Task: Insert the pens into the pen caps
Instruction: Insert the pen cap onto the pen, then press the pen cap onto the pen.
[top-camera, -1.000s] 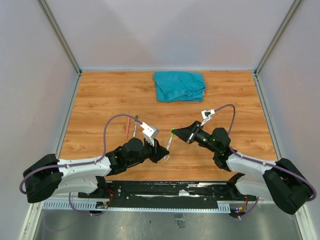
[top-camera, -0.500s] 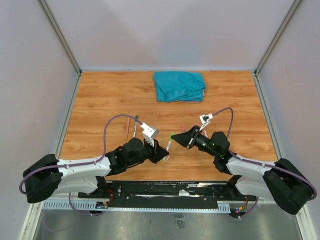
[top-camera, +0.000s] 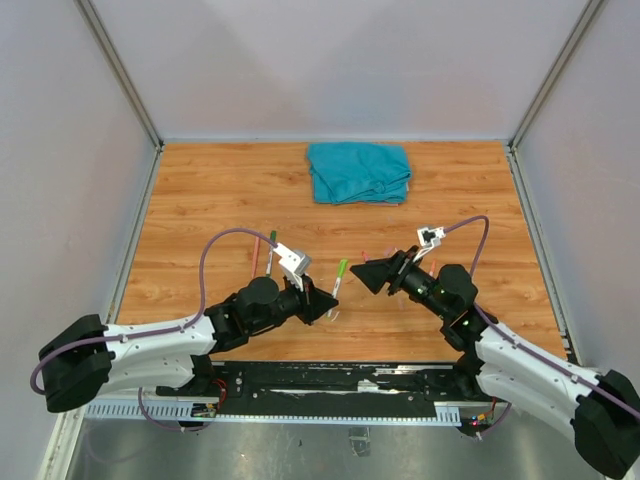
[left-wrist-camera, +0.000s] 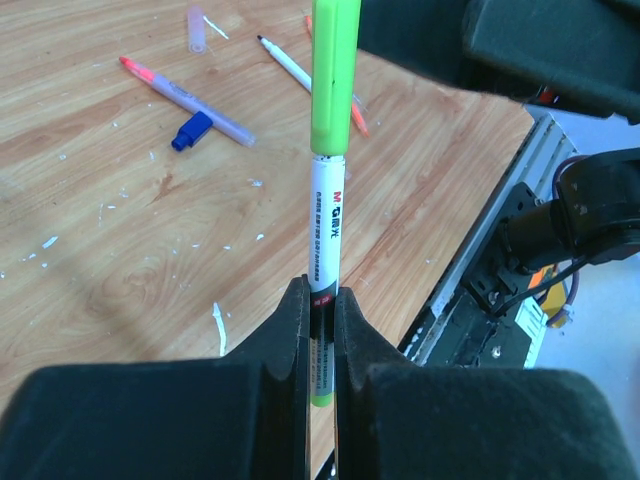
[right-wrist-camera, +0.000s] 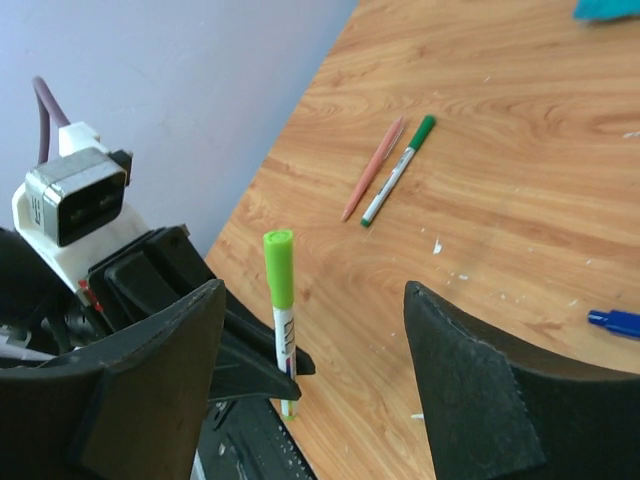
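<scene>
The left arm's fingers (left-wrist-camera: 320, 300) are clamped tight on the lower end of a white-barrelled marker pen with a lime green cap (left-wrist-camera: 325, 220). They hold it up off the wooden desk (top-camera: 200, 200), capped end pointing away from the wrist. The barrel has what looks like a red "M&G" logo with a line of tiny black print below it, way too small to read. The right arm's fingers (right-wrist-camera: 314, 290) are spread wide apart with nothing in them, sitting near the capped tip. Down on the desk there's a loose blue cap (left-wrist-camera: 190, 131) just beside a pink-tipped pale pen (left-wrist-camera: 190, 97), plus a green-capped pen (right-wrist-camera: 398, 172) lying next to a salmon one (right-wrist-camera: 372, 170). A crumpled teal cloth (top-camera: 360, 172) sits at the far edge
</scene>
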